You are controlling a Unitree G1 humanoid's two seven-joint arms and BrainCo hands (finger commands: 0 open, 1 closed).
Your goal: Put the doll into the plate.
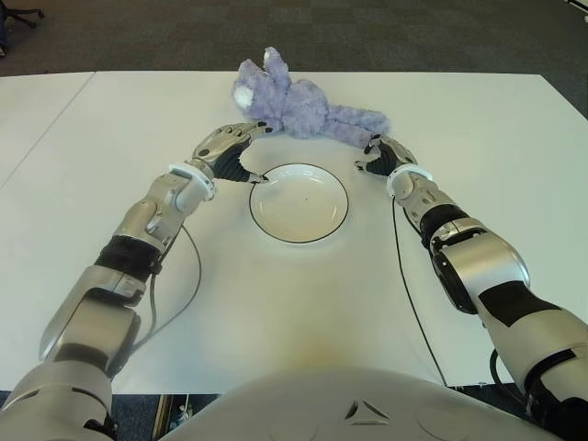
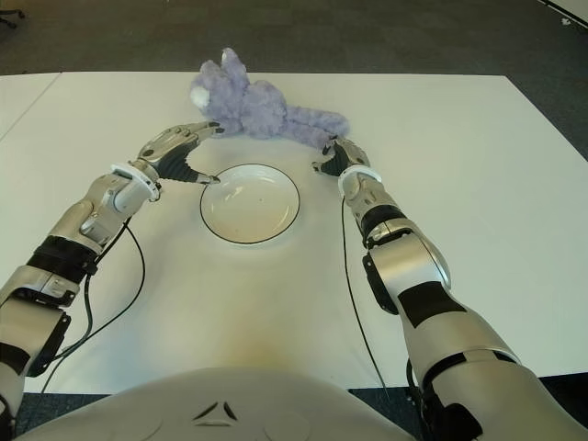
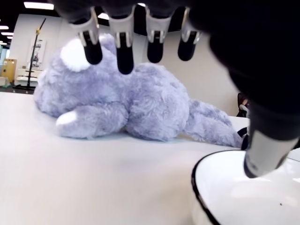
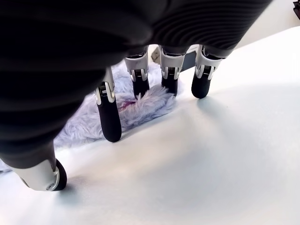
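We found the fluffy lavender plush doll (image 1: 303, 108) lying on its side on the white tabletop (image 1: 459, 119), just beyond the round white plate with a thin dark rim (image 1: 299, 203) and apart from it. Its head, with a white muzzle patch, pointed toward our left, and a long limp limb trailed off toward our right.

Our left hand (image 1: 231, 147) hovered between the plate's far-left rim and the doll's head. In the left wrist view its four fingers (image 3: 124, 51) hung spread above the plush body, with no clear contact, while the thumb (image 3: 265, 150) reached down over the plate's rim — nothing was gripped.

Our right hand (image 1: 378, 153) sat at the end of the doll's trailing limb, to the right of the plate. The right wrist view showed its fingertips (image 4: 111, 123) pointing down at the table, loosely spread; two of the middle ones came down on or just behind the tuft of fur at the limb's end (we could not tell whether they pressed it), and the thumb (image 4: 46, 174) stood apart on the bare table. The fur was not pinched between thumb and fingers.

The plate held nothing but a tiny dark speck — the doll was still wholly outside it.
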